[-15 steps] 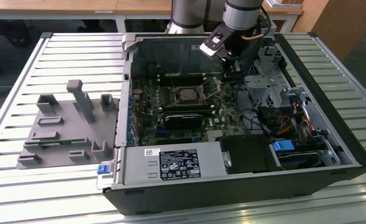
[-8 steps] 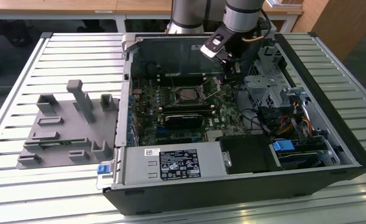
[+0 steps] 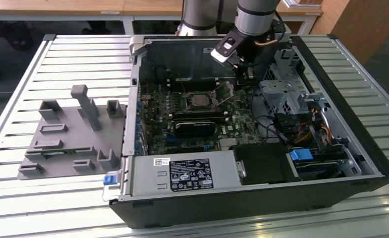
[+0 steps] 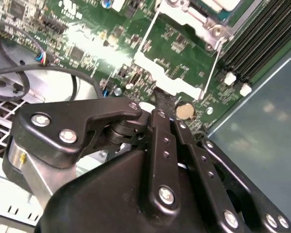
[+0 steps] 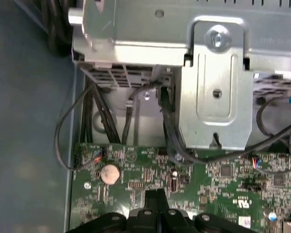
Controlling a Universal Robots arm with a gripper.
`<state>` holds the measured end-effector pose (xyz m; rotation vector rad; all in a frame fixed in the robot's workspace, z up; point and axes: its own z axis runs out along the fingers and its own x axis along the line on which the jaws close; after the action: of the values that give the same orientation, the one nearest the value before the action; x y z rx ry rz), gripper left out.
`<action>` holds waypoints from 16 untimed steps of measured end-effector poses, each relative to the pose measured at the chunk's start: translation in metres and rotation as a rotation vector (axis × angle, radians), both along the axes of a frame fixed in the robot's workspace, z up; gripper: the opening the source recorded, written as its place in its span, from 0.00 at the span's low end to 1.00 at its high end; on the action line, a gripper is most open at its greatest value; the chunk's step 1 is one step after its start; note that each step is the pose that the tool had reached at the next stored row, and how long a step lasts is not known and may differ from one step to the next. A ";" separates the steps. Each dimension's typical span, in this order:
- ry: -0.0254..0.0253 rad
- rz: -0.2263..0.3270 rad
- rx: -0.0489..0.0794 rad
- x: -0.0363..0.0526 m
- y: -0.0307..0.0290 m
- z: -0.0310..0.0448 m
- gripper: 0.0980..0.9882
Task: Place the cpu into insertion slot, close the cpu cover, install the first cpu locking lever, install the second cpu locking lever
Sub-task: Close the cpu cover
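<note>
In the exterior view, the insertion slot [image 3: 197,101] sits mid-motherboard with the pale cpu [image 3: 198,102] lying in it. The silver cpu cover [image 3: 211,97] stands open, swung up off the chip toward the gripper. My gripper [image 3: 243,82] hangs inside the case just to the exterior view's right of the socket. A thin wire locking lever [image 3: 226,100] slants up from the socket's edge toward it. In both wrist views the black fingers [image 5: 155,196] are pressed together with nothing between them, low over the green board. The cover's corner [image 4: 196,17] and a lever rod [image 4: 211,63] lie beyond the gripper [image 4: 153,112].
The open black PC case [image 3: 353,163] lies on a slatted metal table [image 3: 62,59]. A silver drive bracket [image 5: 213,82] and loose black cables [image 5: 94,116] stand close by the gripper. A coin battery [image 5: 110,173] and memory slots [image 4: 262,34] are nearby. A grey fixture [image 3: 75,134] sits on the exterior view's left.
</note>
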<state>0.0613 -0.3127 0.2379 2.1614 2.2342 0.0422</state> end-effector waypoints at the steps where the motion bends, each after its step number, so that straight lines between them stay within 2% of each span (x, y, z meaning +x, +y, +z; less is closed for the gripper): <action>1: 0.0000 0.000 0.000 -0.0020 0.0000 0.0000 0.01; 16: 0.0000 0.000 0.000 -0.0409 0.0000 0.0001 0.01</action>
<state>0.0203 -0.3127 0.2380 2.1614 2.2341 0.0422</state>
